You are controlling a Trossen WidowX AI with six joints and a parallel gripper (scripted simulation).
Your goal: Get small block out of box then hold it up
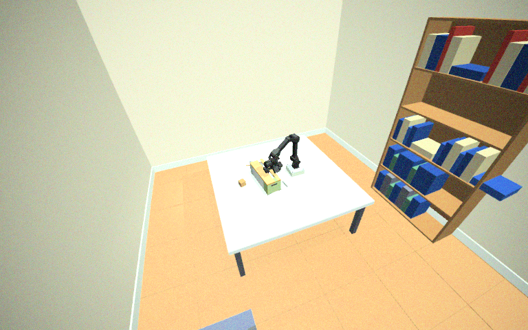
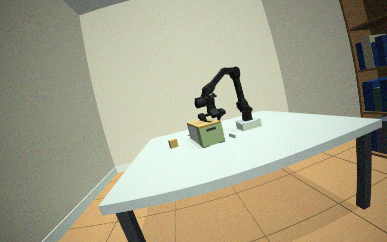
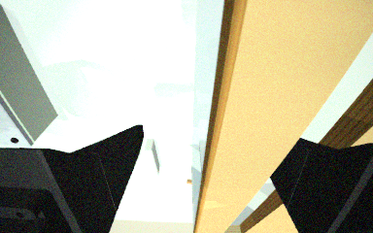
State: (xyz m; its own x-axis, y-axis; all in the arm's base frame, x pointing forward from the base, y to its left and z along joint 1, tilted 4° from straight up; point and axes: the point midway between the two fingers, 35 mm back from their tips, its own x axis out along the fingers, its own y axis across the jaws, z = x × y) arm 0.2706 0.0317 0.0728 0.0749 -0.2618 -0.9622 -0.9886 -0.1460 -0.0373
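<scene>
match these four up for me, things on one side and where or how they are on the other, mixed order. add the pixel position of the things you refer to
1. tool (image 1: pixel 272 168) (image 2: pixel 211 117) (image 3: pixel 196 129)
2. box (image 1: pixel 271 187) (image 2: pixel 213 135) (image 3: pixel 272 73)
3. cube (image 1: pixel 242 183) (image 2: pixel 173 143)
4. arm base (image 1: pixel 295 171) (image 2: pixel 249 125)

A. white
B. green end with a dark slot
C. open, over the box top
D. on the table beside the box

1-C, 2-B, 3-D, 4-A

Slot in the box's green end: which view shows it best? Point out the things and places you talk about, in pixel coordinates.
The exterior view: the green end (image 1: pixel 273 188) (image 2: pixel 212 136) faces the camera, its dark slot (image 1: pixel 273 184) (image 2: pixel 211 129) large. Top shows it smaller; wrist doesn't show it.
</scene>
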